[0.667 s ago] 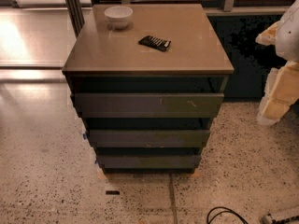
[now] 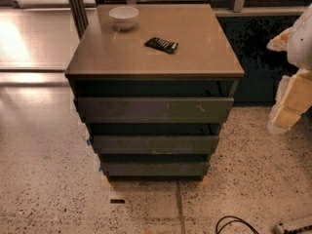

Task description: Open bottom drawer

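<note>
A speckled stone floor [image 2: 44, 179] fills the lower frame, with bright glare at upper left. A dark panel [image 2: 258, 57] runs along the upper right. A black cable [image 2: 234, 222] curls at lower right. The hand [image 2: 292, 91] sits at the right edge.

Gripper [image 2: 288, 106] at right edge, well apart from bottom drawer [image 2: 155, 168].

Brown cabinet top [image 2: 195, 57], white bowl [image 2: 124, 17] back left, dark remote [image 2: 162, 45] perhaps mid-top, gripper [image 2: 288, 105] off right
</note>
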You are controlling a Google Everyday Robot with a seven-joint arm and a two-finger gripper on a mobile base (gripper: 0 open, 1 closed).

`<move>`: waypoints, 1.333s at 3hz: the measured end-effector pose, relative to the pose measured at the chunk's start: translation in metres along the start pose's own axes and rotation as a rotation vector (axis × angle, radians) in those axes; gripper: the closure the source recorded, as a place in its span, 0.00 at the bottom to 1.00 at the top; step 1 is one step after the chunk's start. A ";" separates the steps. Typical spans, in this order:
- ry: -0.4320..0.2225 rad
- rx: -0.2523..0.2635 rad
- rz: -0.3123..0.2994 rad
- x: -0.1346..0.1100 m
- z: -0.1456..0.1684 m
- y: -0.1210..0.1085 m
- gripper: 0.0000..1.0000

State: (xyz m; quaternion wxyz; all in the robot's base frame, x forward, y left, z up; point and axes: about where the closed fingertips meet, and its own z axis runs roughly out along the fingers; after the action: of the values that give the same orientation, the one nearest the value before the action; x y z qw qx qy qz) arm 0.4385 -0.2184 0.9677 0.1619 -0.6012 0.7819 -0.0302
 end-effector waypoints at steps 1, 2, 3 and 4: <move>-0.036 -0.026 0.010 0.013 0.040 0.011 0.00; -0.051 -0.034 0.011 0.024 0.074 0.019 0.00; -0.042 -0.048 -0.034 0.030 0.118 0.033 0.00; -0.062 -0.104 -0.046 0.030 0.175 0.058 0.00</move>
State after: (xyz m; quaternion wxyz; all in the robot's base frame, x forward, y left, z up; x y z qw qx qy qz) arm 0.4288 -0.2057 0.7812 0.1538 -0.6273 0.7631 0.0253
